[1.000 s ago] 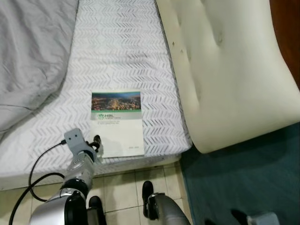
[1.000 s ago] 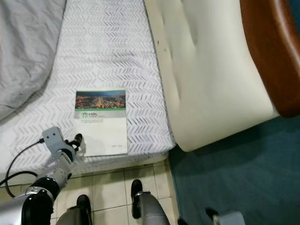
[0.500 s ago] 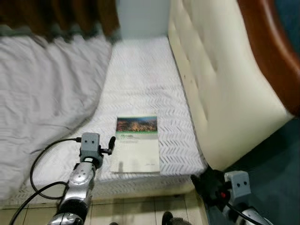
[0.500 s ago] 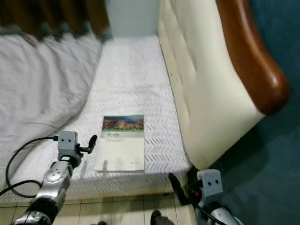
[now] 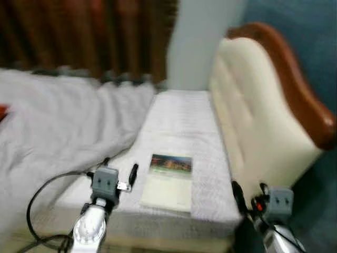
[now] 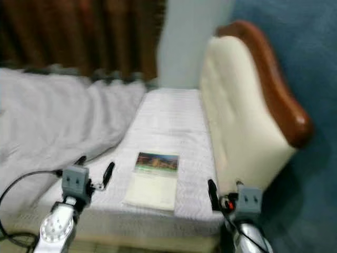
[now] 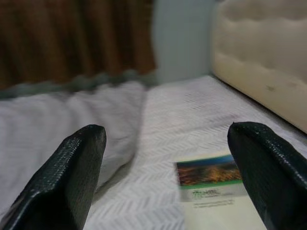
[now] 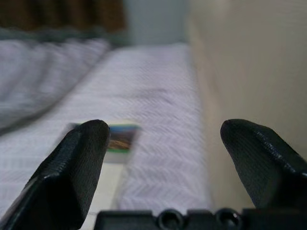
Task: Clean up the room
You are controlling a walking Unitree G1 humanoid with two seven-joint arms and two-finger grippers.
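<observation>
Booklet (image 5: pixel 169 181) at lower centre on the bed (image 5: pixel 184 121), between the left gripper (image 5: pixel 120 174) and right gripper (image 5: pixel 247 196), both spread, grasping nothing.

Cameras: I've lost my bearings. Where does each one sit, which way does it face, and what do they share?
Left eye view: head camera, looking forward and down at the booklet on the bed; left gripper and right gripper show low in the frame.
Right eye view: same scene, shifted slightly.
Left wrist view: looks between two open fingers toward the curtain.
Right wrist view: looks between open fingers along the headboard.
All four share the booklet.
</observation>
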